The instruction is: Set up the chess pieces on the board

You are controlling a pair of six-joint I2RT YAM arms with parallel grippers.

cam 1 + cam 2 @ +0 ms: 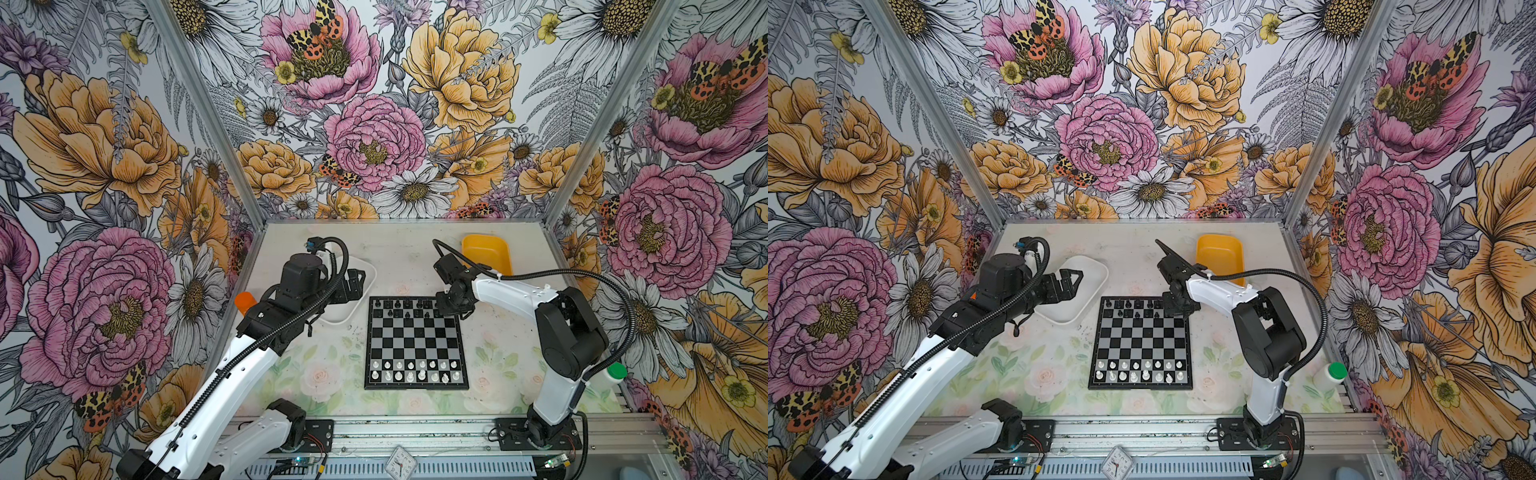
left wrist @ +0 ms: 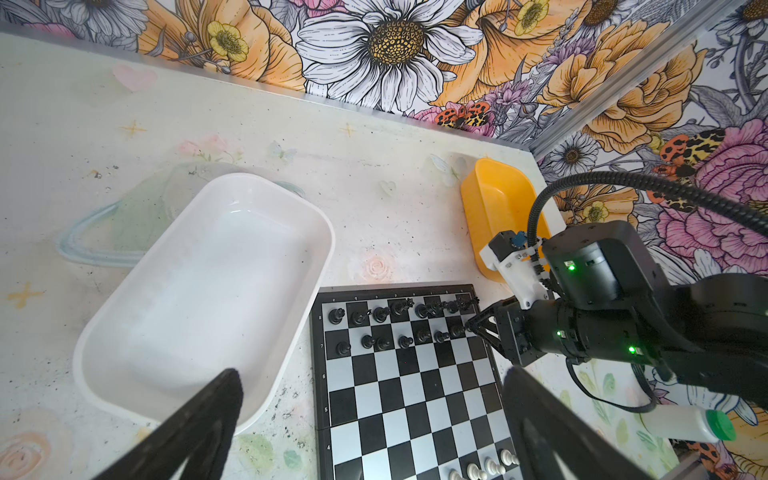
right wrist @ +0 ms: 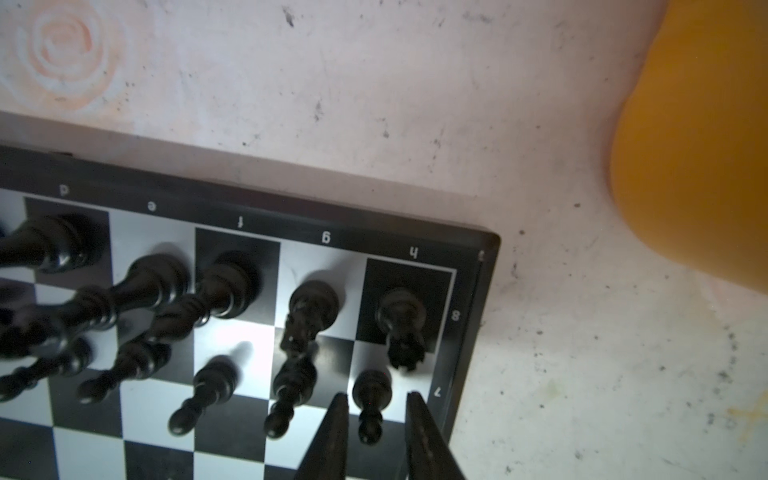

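The board [image 1: 415,340] [image 1: 1142,340] lies mid-table. Black chess pieces [image 1: 399,309] fill its two far rows, and white chess pieces [image 1: 415,370] its two near rows. My right gripper [image 1: 446,309] [image 3: 377,395] hangs over the far right corner of the board [image 3: 291,208]. Its jaws stand slightly open on either side of a black pawn [image 3: 371,386] that rests upright on its square, with a gap showing on both sides. My left gripper [image 1: 355,282] [image 2: 374,374] is wide open and holds nothing, above the white tub's edge left of the board.
A white tub [image 1: 357,309] [image 2: 324,232] sits left of the board's far end and a yellow tub [image 1: 486,253] [image 3: 698,145] behind its right corner. A green-capped white bottle [image 1: 615,372] lies at the right edge, with an orange-capped item [image 1: 245,301] at the left.
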